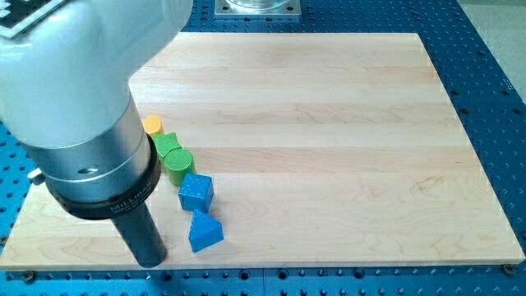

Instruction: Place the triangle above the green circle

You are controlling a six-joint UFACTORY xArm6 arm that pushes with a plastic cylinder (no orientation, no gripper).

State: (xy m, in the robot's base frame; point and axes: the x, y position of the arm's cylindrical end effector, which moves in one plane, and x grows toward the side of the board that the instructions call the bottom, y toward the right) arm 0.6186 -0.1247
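My tip [153, 261] sits w/ nothing on it, left of blue triangle [205, 232]; blue cube [196, 191], green circle [176, 160] above, yellow block [152, 125] top-left, all on board [345, 131].

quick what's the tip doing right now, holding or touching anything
My tip: holds nothing, no gripper; sits just left of the blue triangle with a gap, touching no block.

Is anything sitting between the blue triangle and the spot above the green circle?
Yes. The blue cube sits directly between the blue triangle and the green circle. My tip is left of the triangle, nothing between.
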